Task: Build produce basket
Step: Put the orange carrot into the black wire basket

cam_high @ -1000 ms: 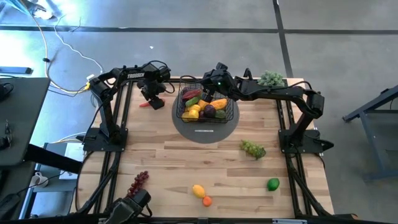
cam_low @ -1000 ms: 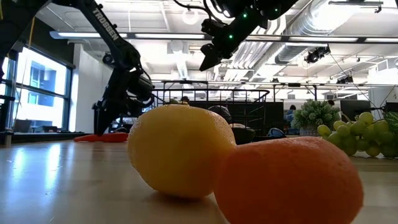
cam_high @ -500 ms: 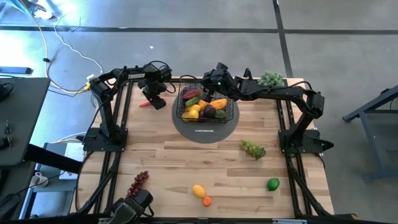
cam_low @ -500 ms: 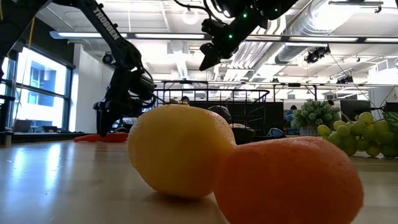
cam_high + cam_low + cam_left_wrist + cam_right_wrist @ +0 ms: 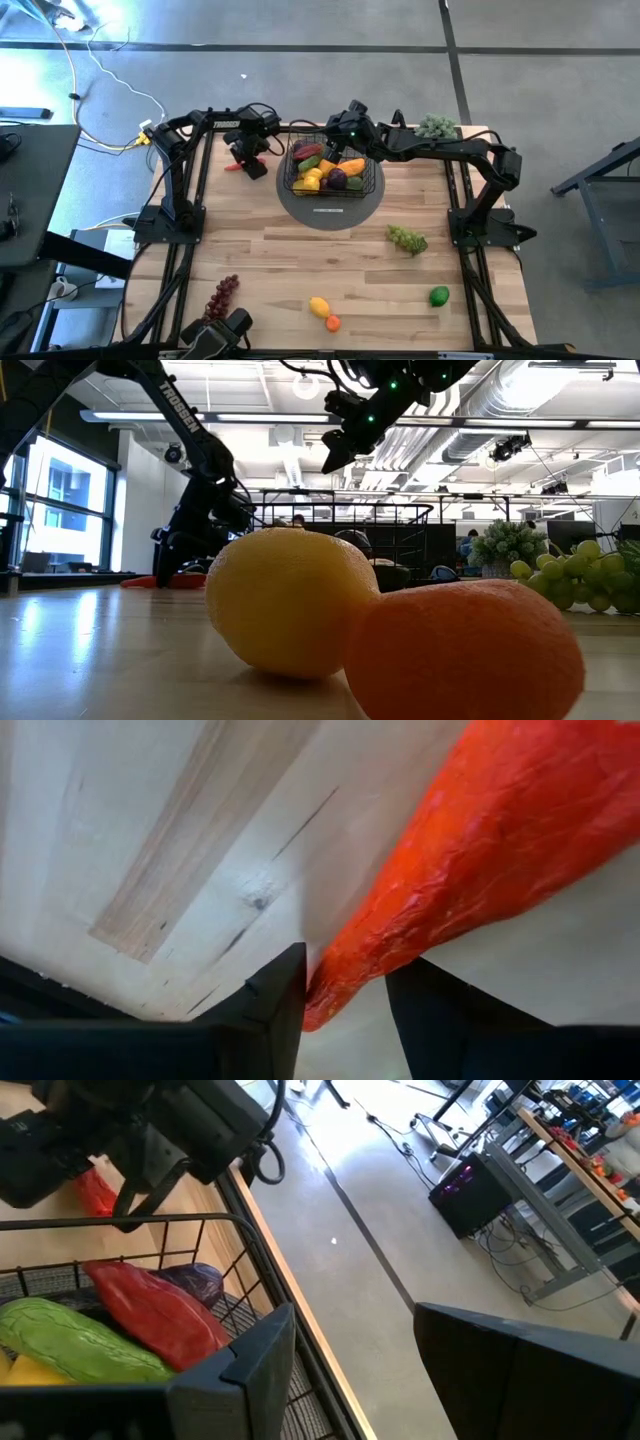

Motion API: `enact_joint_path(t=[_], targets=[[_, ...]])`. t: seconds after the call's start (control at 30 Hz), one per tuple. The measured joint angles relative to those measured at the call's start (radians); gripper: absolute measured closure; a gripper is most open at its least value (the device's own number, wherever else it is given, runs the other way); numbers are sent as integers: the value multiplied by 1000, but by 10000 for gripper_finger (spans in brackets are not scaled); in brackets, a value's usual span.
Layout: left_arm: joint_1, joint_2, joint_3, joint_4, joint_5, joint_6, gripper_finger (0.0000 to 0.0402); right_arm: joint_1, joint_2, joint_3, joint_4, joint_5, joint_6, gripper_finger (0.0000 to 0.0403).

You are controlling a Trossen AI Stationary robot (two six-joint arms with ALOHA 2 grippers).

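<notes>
Left gripper (image 5: 243,163) down at the desk (image 5: 300,260) near its far left corner, jaws straddling the thin tip of the red chili (image 5: 470,870). In the left wrist view, 2 dark fingers (image 5: 275,995) sit either side of that tip, part-way closed, with a sliver of gap showing on one side; a firm clench not yet evident. Chili flat on the wood, long axis running away from the gripper and roughly along the far edge, toward the basket, thicker body beyond the fingertips.

Basket (image 5: 370,184), already part filled, just to the right of this arm along the same far edge. Right gripper (image 5: 335,131) above the basket's far rim, jaws apart, nothing between them.

Left arm clearly nearer the chili, so probably its pick.
</notes>
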Motion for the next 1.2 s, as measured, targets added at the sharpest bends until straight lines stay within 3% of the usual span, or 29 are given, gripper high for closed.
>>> enact_joint_path(t=[0.37, 0.7, 1.07, 1.2], targets=[[19, -1, 0, -2, 6, -18, 389, 0, -4, 0, 0, 0, 30, 214], [27, -38, 27, -49, 107, -50, 386, 2, -42, 0, -17, 1, 169, 214], [27, -194, 78, -71, 173, -130, 385, 5, -110, 0, -122, 21, 250, 214], [27, -275, 91, -73, 248, -164, 385, 4, -134, 0, -165, 33, 269, 214]])
